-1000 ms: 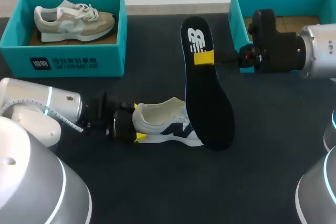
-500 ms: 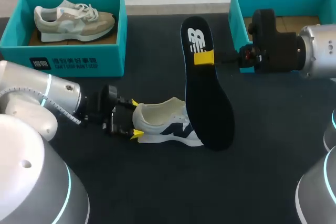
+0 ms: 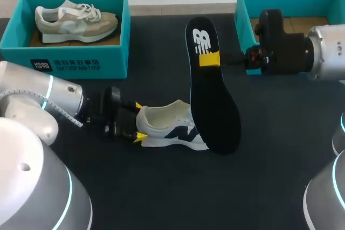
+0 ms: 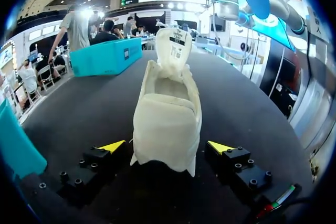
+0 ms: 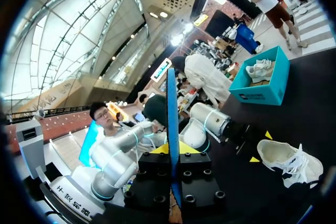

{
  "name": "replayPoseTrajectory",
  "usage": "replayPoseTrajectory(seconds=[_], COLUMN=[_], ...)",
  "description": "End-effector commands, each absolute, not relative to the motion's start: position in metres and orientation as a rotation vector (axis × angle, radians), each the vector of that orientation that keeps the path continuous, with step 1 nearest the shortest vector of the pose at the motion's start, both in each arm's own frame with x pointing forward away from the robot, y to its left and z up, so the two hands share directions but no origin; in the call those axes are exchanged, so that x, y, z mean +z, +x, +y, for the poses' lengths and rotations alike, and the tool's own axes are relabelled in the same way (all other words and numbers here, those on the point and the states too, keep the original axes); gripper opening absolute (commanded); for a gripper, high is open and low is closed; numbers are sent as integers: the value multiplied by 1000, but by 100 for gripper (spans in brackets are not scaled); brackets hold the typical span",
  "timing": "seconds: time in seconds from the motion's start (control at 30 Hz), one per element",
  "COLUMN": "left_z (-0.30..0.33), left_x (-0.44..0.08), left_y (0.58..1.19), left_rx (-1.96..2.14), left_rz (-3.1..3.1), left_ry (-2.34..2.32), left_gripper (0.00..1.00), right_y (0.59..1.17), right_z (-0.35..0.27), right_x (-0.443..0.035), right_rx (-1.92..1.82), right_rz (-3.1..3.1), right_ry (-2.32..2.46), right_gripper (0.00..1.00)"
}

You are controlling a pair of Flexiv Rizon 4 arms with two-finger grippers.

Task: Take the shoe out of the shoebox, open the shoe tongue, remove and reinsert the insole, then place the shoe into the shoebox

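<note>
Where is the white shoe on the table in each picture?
Head view: the white shoe lies mid-table, its heel at the left gripper and its toe hidden by the insole.
Left wrist view: the white shoe is heel-first between the open fingers.
Right wrist view: the white shoe lies ahead, beside the insole.
Shared landmark: the left gripper's yellow tips at the heel.

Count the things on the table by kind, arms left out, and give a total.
Shoes: 2 (white shoe on the table, beige shoe in the left shoebox)
Shoeboxes: 2 (left shoebox, right shoebox)
Insoles: 1 (insole, held by the right end effector)
Total: 5
</note>
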State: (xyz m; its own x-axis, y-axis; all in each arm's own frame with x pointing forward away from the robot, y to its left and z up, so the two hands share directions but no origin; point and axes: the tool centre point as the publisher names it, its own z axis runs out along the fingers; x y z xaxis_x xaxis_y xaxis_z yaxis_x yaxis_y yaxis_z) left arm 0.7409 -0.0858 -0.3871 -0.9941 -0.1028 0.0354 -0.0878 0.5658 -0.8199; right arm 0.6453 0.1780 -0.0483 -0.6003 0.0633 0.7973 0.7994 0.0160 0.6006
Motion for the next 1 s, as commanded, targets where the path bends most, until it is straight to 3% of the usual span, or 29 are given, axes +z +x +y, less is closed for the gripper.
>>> replayPoseTrajectory(seconds=[0.03, 0.47, 1.0], left_z=[-81, -76, -80], left_x=[-376, -348, -321], left_y=[740, 736, 739], left_rx=[-1414, -1134, -499], left_rz=[2783, 2895, 3081], left_ry=[-192, -165, -202], left_gripper=[100, 100, 100], right_y=[645, 645, 645], right_z=[181, 181, 181], right_x=[-49, -49, -49], right_rx=[-1638, -1638, -1638], right_rz=[-1722, -1722, -1722], right_ry=[-890, -890, -890], right_gripper=[0, 0, 0])
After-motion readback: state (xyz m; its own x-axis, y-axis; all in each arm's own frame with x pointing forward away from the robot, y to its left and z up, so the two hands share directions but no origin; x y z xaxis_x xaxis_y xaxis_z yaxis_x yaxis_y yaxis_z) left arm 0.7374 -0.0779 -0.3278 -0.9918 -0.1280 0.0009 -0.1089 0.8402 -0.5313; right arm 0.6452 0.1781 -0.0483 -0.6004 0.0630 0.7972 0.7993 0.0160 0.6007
